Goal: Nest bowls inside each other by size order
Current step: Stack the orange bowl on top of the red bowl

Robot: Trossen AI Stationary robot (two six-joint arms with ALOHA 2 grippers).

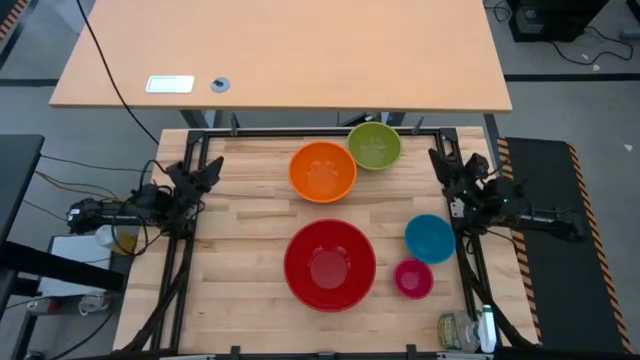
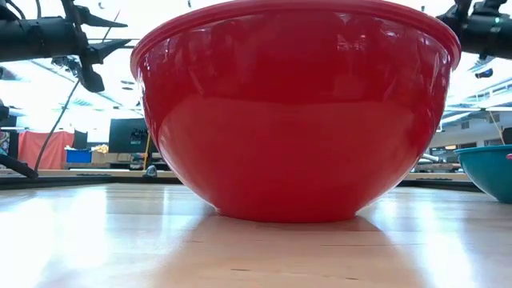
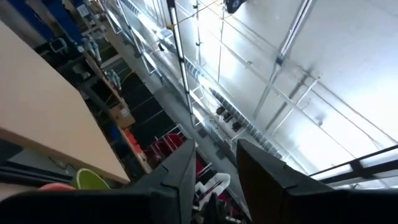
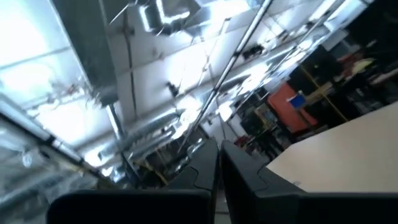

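Five bowls stand upright on their bases on the wooden table (image 1: 250, 230). The red bowl (image 1: 330, 265) is near the front middle and fills the low view (image 2: 296, 112). The orange bowl (image 1: 322, 171) is at the far middle, with the lime green bowl (image 1: 374, 145) touching its right side. The blue bowl (image 1: 430, 238) and the small pink bowl (image 1: 413, 278) are at the right. My left gripper (image 1: 207, 173) hangs open and empty over the table's left edge, raised. My right gripper (image 1: 443, 165) is shut and empty over the right edge, raised.
A clear jar and a white tube (image 1: 465, 331) lie at the front right corner. A black frame (image 1: 320, 131) runs round the table. A tan desk (image 1: 280, 50) stands beyond the far edge. Bare wood lies left of the red bowl.
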